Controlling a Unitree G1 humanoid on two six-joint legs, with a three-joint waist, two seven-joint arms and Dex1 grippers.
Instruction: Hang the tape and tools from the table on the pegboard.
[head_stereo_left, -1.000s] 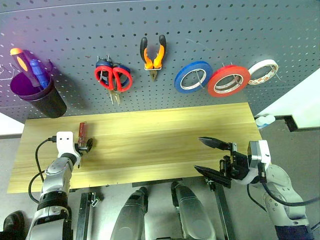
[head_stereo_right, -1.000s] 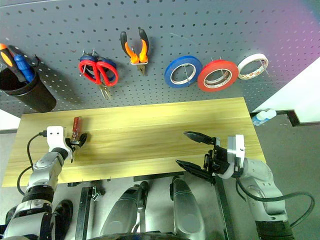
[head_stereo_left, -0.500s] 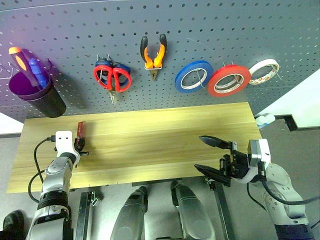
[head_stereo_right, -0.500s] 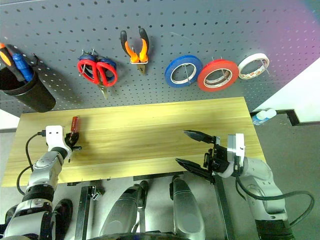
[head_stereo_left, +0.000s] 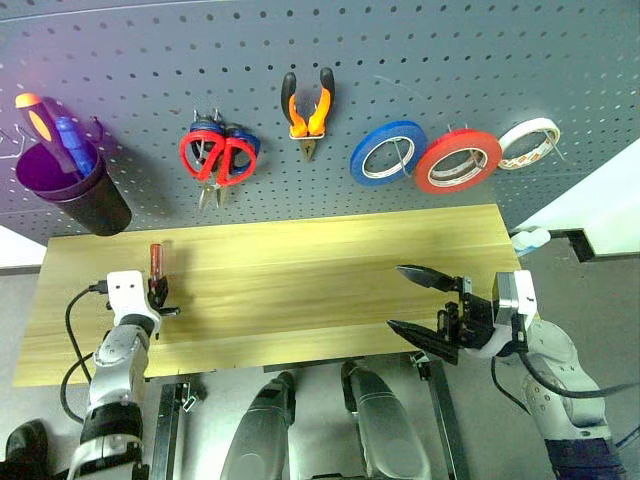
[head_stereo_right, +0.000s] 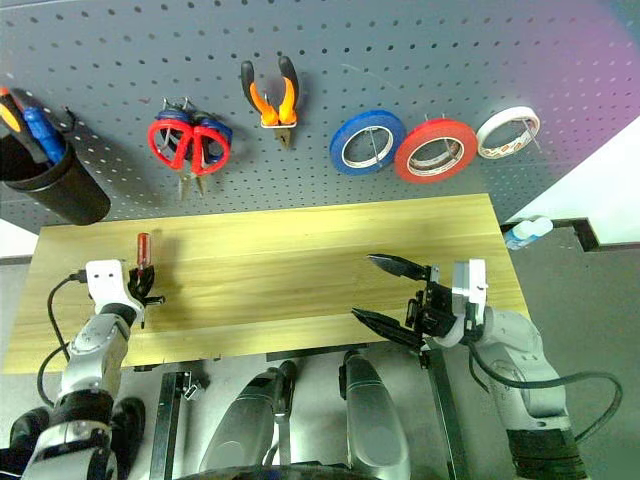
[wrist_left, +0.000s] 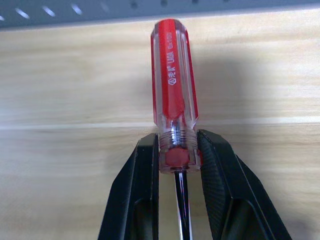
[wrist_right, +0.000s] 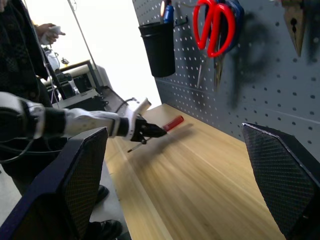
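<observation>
The pegboard (head_stereo_left: 420, 60) carries the red tape (head_stereo_left: 457, 160), the red scissors (head_stereo_left: 217, 157) and the pliers (head_stereo_left: 306, 108), as it did a second ago. The counter (head_stereo_left: 300, 270) looks the same too. The right claw (head_stereo_left: 425, 305) has not moved and stands wide apart, with nothing between the fingers. The left claw (wrist_left: 178, 165), open a second ago, is now clenched on the red screwdriver (wrist_left: 173, 90) at the collar of its handle, and has lifted it a little over the left part of the counter. The screwdriver's tip is cut off in the left wrist view.
</observation>
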